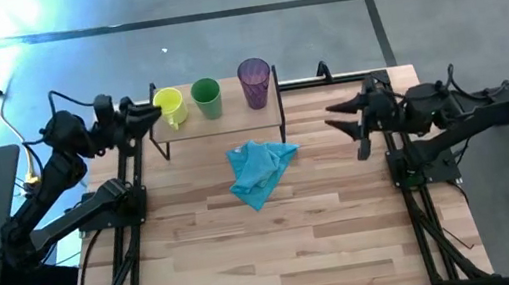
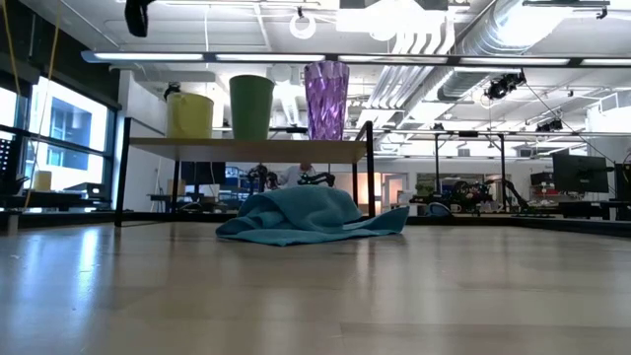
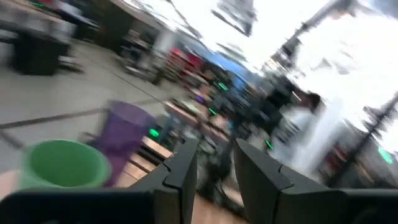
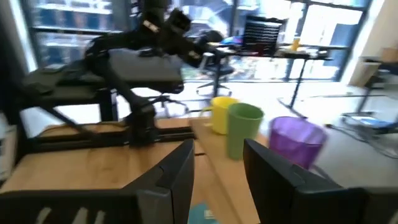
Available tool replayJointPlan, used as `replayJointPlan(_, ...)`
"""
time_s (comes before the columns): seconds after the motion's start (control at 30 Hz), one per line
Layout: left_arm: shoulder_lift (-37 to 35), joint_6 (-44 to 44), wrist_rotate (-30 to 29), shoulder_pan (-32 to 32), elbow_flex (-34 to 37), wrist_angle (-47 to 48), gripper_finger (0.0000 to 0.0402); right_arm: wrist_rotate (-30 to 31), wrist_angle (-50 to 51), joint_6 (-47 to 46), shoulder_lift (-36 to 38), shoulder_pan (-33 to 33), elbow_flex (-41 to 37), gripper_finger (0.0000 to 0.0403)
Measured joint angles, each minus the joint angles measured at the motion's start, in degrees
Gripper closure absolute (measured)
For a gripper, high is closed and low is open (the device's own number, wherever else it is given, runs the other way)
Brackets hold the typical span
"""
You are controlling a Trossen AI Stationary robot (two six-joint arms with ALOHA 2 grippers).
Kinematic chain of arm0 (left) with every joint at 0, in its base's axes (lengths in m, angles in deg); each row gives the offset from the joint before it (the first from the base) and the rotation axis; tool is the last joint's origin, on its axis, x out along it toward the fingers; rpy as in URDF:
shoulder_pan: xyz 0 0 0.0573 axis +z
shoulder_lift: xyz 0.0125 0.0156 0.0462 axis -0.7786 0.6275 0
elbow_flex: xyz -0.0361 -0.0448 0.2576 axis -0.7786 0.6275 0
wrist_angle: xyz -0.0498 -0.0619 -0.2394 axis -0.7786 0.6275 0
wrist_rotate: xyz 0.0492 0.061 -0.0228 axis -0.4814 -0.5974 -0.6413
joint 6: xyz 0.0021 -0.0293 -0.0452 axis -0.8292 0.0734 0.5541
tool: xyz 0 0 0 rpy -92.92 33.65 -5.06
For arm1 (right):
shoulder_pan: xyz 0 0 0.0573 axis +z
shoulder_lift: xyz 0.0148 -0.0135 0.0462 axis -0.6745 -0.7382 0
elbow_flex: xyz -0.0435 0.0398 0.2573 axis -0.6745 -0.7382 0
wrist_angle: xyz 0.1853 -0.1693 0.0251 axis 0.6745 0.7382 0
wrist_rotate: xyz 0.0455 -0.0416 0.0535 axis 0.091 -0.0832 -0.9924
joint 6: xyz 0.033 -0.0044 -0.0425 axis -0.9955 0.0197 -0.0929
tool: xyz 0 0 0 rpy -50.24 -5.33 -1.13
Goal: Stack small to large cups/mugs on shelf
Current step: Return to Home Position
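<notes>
no readable text, labels, brands, numbers or signs in any view

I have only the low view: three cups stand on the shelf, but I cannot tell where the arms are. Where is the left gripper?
Observer: The left gripper is at the left end of the shelf, close beside the yellow mug, its fingers open and empty.
Operator: And the right gripper?
Observer: The right gripper hangs over the table to the right of the shelf, beyond the purple tumbler, fingers open, holding nothing.
</notes>
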Motion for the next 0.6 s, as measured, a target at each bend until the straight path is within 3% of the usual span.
replayJointPlan(0.07, 0.00, 1.13, -5.04, 0.02, 0.00, 0.07, 0.0307, 1.56, -0.18, 0.30, 0.72, -0.36, 0.01, 0.0275)
replayJointPlan(0.27, -0.19, -2.33, -10.42, -0.02, 0.73, -2.45, 0.0307, 7.81, -0.19, 0.66, 3.08, -1.15, 0.01, 0.0275)
replayJointPlan(0.4, -0.64, -1.19, -15.74, -3.37, 7.45, -15.79, 0.0307, 10.00, 0.44, 1.58, 4.27, -2.00, 0.01, 0.0275)
replayJointPlan(0.6, 1.11, -4.34, -25.92, -14.50, 20.63, -38.61, 0.0307, 9.97, 2.12, 1.95, 4.07, -3.36, 0.01, 0.0275)
